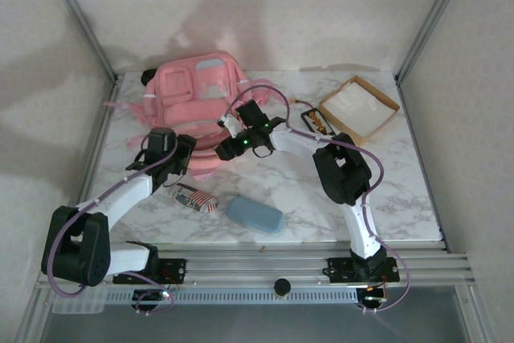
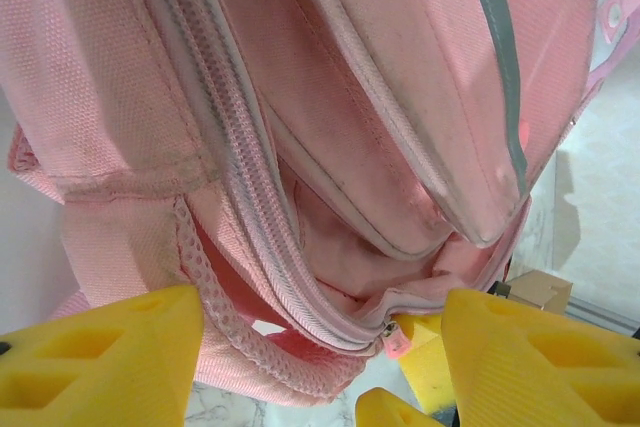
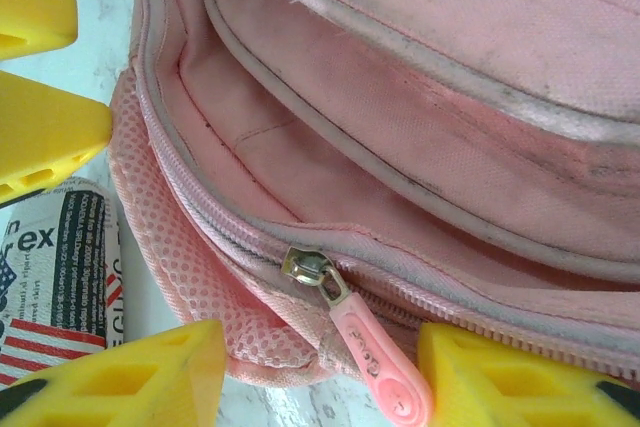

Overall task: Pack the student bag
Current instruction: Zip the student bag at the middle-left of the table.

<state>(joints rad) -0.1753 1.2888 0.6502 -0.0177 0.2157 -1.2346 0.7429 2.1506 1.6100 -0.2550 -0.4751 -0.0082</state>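
The student bag [image 1: 193, 90], pink with pale grey-blue panels, lies at the back left of the marble table, its main compartment unzipped part way. My left gripper [image 1: 181, 158] sits at the bag's near edge. In the left wrist view it [image 2: 320, 367] is open, its yellow fingers [image 2: 95, 362] wide apart on either side of the mesh edge and zip. My right gripper [image 1: 228, 136] is just to the right. It [image 3: 320, 382] is open too, with the pink zip pull [image 3: 375, 362] hanging between its fingers [image 3: 520, 377], unclamped. The pink lining [image 3: 300, 137] shows inside.
A newspaper-print pouch [image 1: 195, 198] and a blue-grey oval case [image 1: 254, 214] lie near the front. A shallow brown cardboard box [image 1: 359, 106] and a small black tray [image 1: 315, 122] stand at the back right. Metal frame posts flank the table.
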